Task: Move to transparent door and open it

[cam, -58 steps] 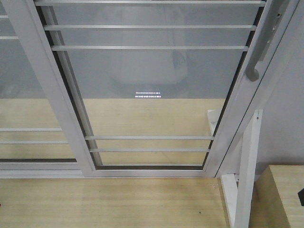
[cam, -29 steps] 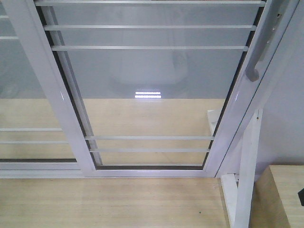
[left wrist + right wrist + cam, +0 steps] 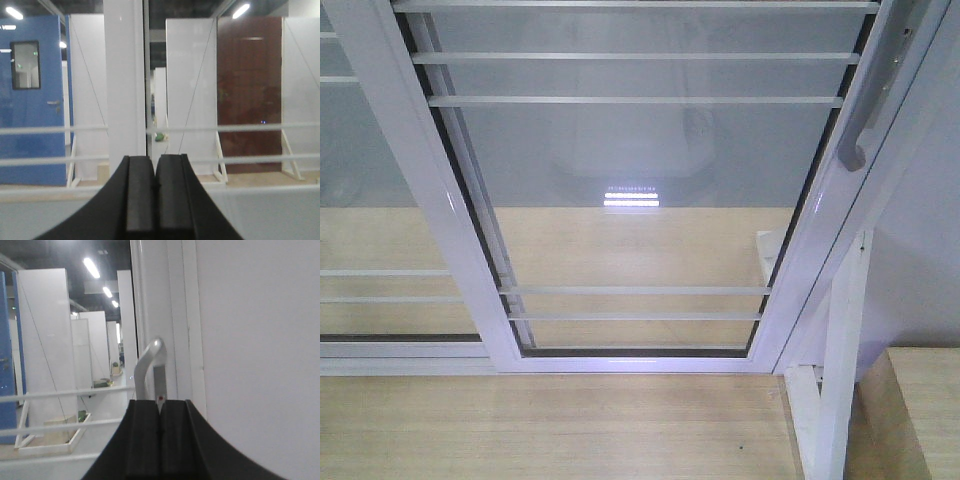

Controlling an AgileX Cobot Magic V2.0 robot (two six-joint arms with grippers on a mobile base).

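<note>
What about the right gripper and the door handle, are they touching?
Cannot tell. In the right wrist view the shut right gripper hides the lower handle, so neither contact nor gap shows; the front view has no gripper.

Your transparent door (image 3: 640, 180) is clear glass in a glossy white frame, crossed by thin white horizontal bars set in small groups. Two short rows of white light glint on the pane. Its curved handle (image 3: 868, 115) is matt grey, and it looks brighter silver in the right wrist view. The floor (image 3: 550, 430) below you is pale blond wood with fine grain running sideways. The neighbouring panel (image 3: 370, 180) carries the same white bars. Your left gripper (image 3: 155, 200) and right gripper (image 3: 160, 440) are both plain black. In the left wrist view you have a blue door (image 3: 35, 125) with a dark window, white boards (image 3: 192, 90) and a red-brown door (image 3: 250, 90).
</note>
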